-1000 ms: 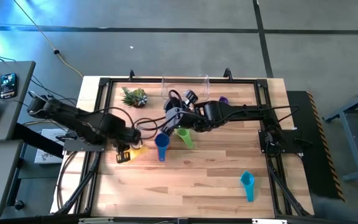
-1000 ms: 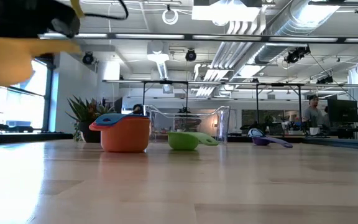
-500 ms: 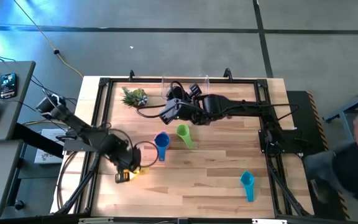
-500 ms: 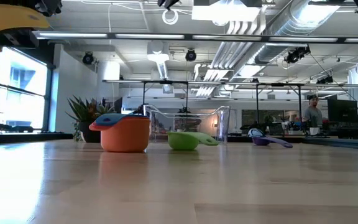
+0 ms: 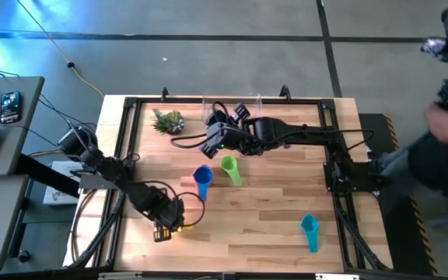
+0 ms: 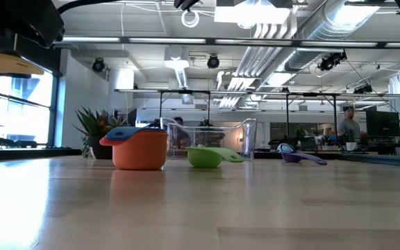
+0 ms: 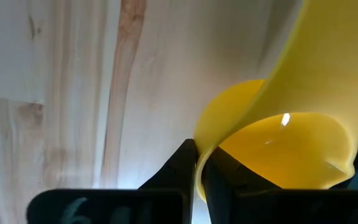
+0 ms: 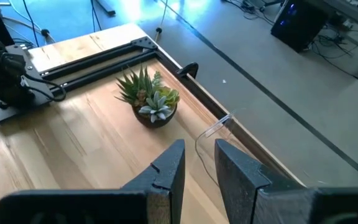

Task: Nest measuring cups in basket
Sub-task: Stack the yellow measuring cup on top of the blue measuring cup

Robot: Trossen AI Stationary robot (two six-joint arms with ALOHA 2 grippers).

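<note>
My left gripper (image 5: 166, 226) hangs over the table's near left part, pointing down and shut on the yellow measuring cup (image 7: 284, 149); the cup also peeks out beside that gripper (image 5: 180, 225). A blue cup (image 5: 202, 180) sits inside an orange cup (image 6: 140, 151) at mid-table, with a green cup (image 5: 229, 169) beside them. A teal cup (image 5: 309, 230) lies near the right front. A purple cup (image 6: 298, 157) lies close to the clear basket (image 6: 210, 139). My right gripper (image 8: 201, 168) is open with nothing between its fingers, raised near the basket (image 5: 232, 106). My left gripper pinches a thin yellow edge of the cup (image 7: 198, 167) between its two fingers, coming from above and pointing down. Whether that edge is rim or handle I cannot tell. The bowl hangs beside and below the fingers, lifted clear of the table (image 6: 5, 64).
A small spiky potted plant (image 5: 168, 120) stands at the far left of the table. A black frame rail (image 5: 127, 140) runs around the wooden top. Bare wood lies along the near edge between the left gripper and the teal cup. A person stands off the table's right side (image 5: 442, 148).
My left gripper has carried the yellow cup toward the table's near edge and a little to the right, sinking lower, with the cup staying clear of the table. My right gripper has drawn back slightly toward the far edge, away from the blue cup.
</note>
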